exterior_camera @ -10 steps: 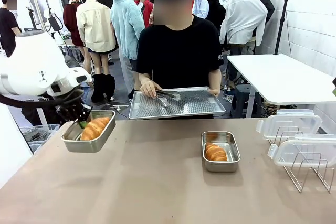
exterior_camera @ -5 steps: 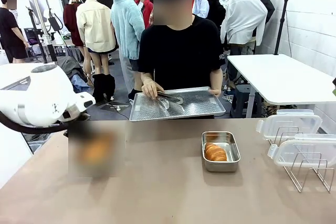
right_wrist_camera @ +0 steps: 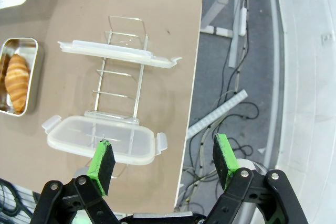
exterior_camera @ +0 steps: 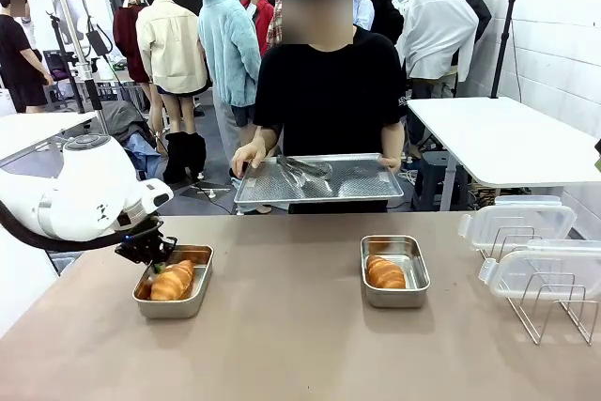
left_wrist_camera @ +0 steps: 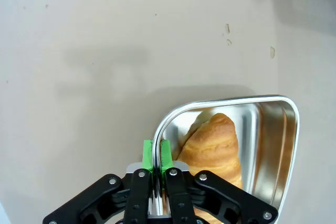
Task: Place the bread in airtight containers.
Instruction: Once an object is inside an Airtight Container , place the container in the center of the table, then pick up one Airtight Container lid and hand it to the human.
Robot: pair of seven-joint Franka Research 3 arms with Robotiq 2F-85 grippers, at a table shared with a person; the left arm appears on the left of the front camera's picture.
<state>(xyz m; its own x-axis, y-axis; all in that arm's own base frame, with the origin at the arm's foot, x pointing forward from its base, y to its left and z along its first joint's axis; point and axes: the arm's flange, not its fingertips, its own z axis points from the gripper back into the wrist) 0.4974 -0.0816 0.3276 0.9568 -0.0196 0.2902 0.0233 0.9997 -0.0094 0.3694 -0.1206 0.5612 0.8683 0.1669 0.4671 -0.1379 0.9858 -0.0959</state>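
- From the front, the left tool (exterior_camera: 150,251) is pinched together on the far-left rim of the left pan (exterior_camera: 192,300), which looks to be resting on the bench (exterior_camera: 282,345) towards its left side.
- The left roll (exterior_camera: 172,281) lies inside that pan, golden and ridged.
- Well to the right, near the middle of the bench, the right pan (exterior_camera: 413,293) holds the right roll (exterior_camera: 385,272); nothing touches it.
- At the far right a clear lid (exterior_camera: 516,223) and a second lid (exterior_camera: 540,271) lean in a wire rack (exterior_camera: 554,316), both apart from the pans.
- Across the bench a person (exterior_camera: 324,91) holds a perforated tray (exterior_camera: 362,180) at both ends, with tongs (exterior_camera: 302,169) lying on it.
- Looking down the left wrist, the green pads (left_wrist_camera: 147,156) are clamped on the thin steel rim of the left pan (left_wrist_camera: 273,140), one pad outside the wall and one inside.
- The left roll (left_wrist_camera: 215,148) lies just beside the inner pad, its pointed end towards the pan's far wall.
- Looking down the right wrist, the right tool (right_wrist_camera: 163,158) hangs high above the bench's end with its fingers (right_wrist_camera: 102,163) wide apart and nothing between them.
- Below it the two lids stand in the wire rack (right_wrist_camera: 123,77); the right pan (right_wrist_camera: 30,51) with its roll (right_wrist_camera: 17,80) sits at the picture's left edge.
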